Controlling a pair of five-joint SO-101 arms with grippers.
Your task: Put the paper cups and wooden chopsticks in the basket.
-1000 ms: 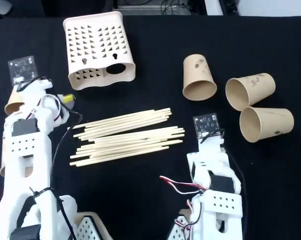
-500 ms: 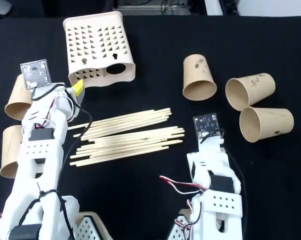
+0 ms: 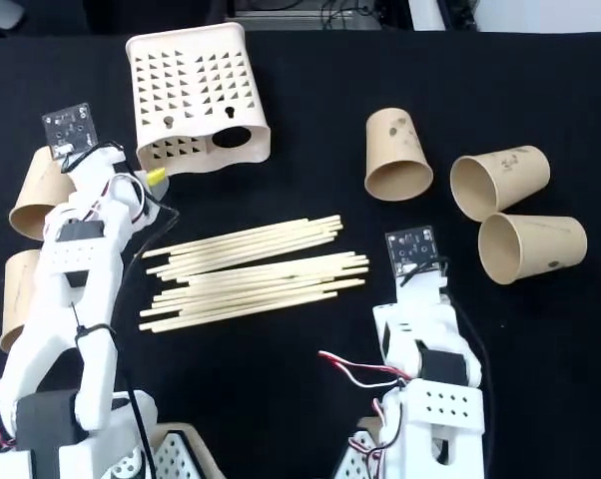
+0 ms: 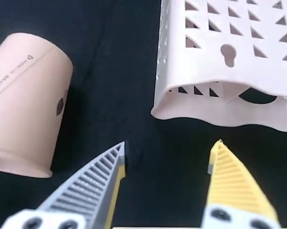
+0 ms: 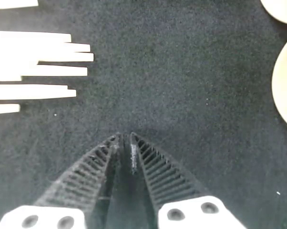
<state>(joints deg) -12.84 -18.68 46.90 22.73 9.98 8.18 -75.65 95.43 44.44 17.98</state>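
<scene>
Just ahead of left end effector (image 4: 171, 143), basket (image 4: 205, 109)

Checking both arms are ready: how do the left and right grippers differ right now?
Left gripper has its fingers open; right gripper has them shut. Left has one yellow finger, right's are both grey. Left faces the pale perforated plastic basket, right sits near the wooden chopsticks. Both hold nothing.

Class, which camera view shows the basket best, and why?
The high view: the whole basket is in frame, lying on its side. The left wrist view catches part of its wall and rim. The right wrist view faces chopsticks and cups instead.
</scene>
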